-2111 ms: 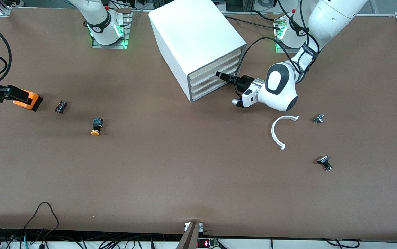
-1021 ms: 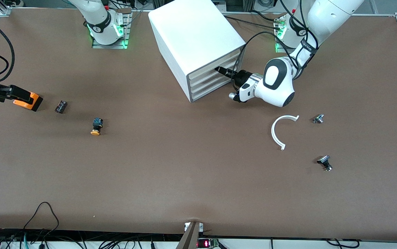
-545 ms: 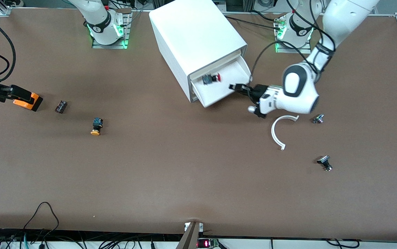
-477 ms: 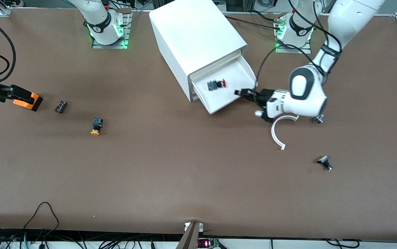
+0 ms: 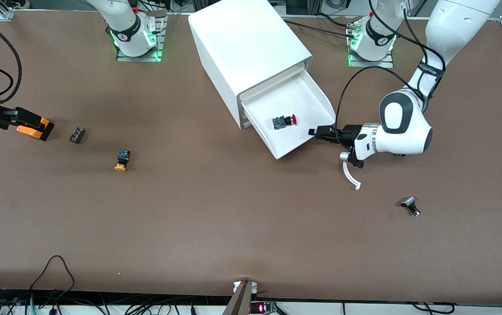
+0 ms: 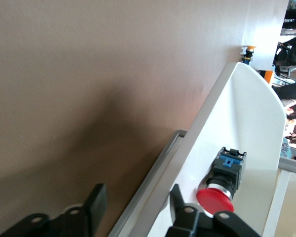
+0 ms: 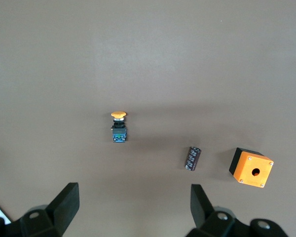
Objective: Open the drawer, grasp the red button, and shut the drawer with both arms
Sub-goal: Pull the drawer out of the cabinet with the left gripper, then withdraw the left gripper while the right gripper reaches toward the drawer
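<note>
High front view, two wrist close-ups

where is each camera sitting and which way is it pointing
Front view: high, across the table, facing both arms; cabinet, open drawer.
Left wrist view: on the left arm, looking along the drawer front; left gripper straddles it, open, beside the red button.
Right wrist view: looking down at the table; right gripper open.
Shared: orange-yellow button, all three.

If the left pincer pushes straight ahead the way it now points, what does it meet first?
Probably the drawer: the left pincer points at its cream front, one finger on each side of that front's edge in the left wrist view. The red button lies further in, past that front.
</note>
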